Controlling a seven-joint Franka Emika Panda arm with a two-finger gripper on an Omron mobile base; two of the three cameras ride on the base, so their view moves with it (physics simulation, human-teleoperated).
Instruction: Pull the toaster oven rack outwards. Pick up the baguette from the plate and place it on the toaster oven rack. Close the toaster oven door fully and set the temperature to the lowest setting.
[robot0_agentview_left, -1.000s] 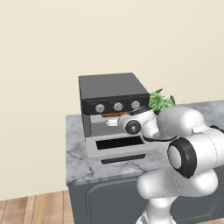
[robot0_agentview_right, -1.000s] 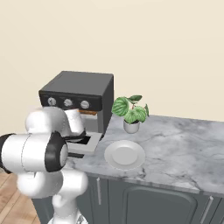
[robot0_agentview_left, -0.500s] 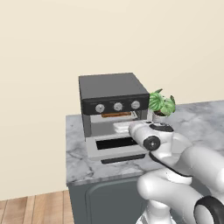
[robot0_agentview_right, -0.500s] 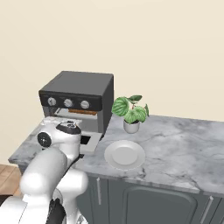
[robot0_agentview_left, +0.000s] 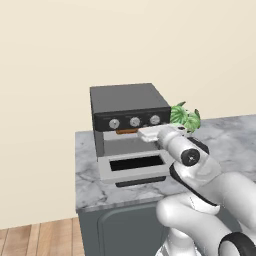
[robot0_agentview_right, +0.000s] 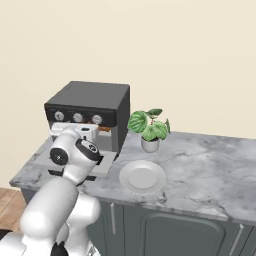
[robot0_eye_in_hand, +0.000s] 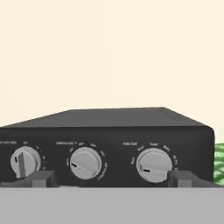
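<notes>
Oven (robot0_agentview_left: 127, 100): dark grey box at the bench's (robot0_agentview_right: 210, 165) left end, set toward the back edge; three silver knobs (robot0_eye_in_hand: 86, 162) on its black strip.
Door (robot0_agentview_left: 132, 167): folded down flat toward the bench's front edge, dark window facing up.
Baguette (robot0_agentview_left: 127, 131): an orange-brown strip inside the cavity, just under the knob strip; whether the rack carries it cannot be told.
Plate (robot0_agentview_right: 142, 176): bare, near the front edge, right of the oven.
Plant (robot0_agentview_right: 149, 128): potted, behind the plate, just beside the oven.
Fingers (robot0_eye_in_hand: 41, 178): spread wide, holding nothing, level with the knob strip and facing it.
</notes>
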